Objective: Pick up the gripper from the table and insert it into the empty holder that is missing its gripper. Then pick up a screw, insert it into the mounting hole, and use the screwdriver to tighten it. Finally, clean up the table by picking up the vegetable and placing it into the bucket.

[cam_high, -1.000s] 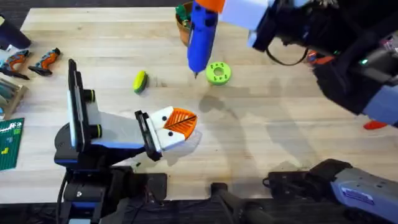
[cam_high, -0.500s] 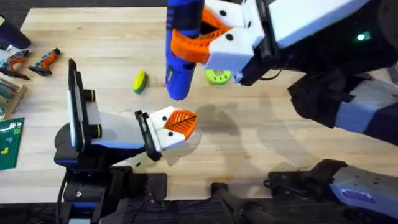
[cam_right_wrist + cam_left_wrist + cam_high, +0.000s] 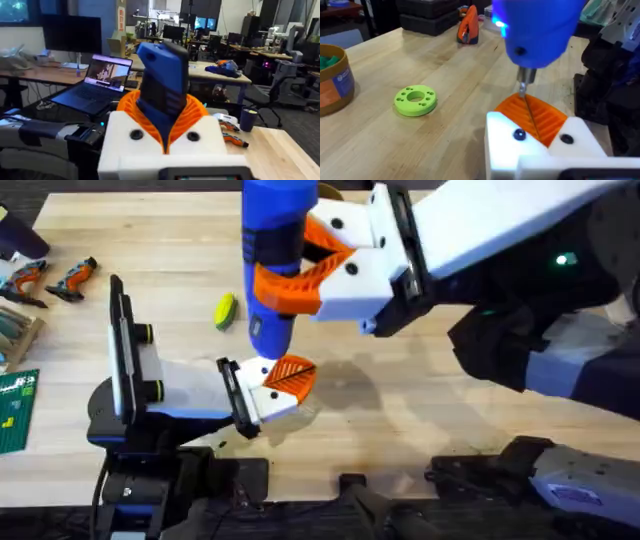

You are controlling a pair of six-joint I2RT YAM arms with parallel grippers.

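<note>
Blue screwdriver (image 3: 272, 255) clamped in right gripper (image 3: 310, 265) — bit over orange-padded left gripper (image 3: 285, 380), jaw state unclear, no legible writing

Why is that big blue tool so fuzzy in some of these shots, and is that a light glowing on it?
In the left wrist view the screwdriver sits close to the lens, so its body blurs while the lime-green disc stays crisp; a small bright glow shows on its side. In the overhead view it looms large and soft-edged, and shadows fall on the table beneath the arm.

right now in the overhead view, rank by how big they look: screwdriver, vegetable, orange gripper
1. screwdriver, largest, though it is raised toward the camera, which inflates it
2. orange gripper
3. vegetable, smallest
</note>
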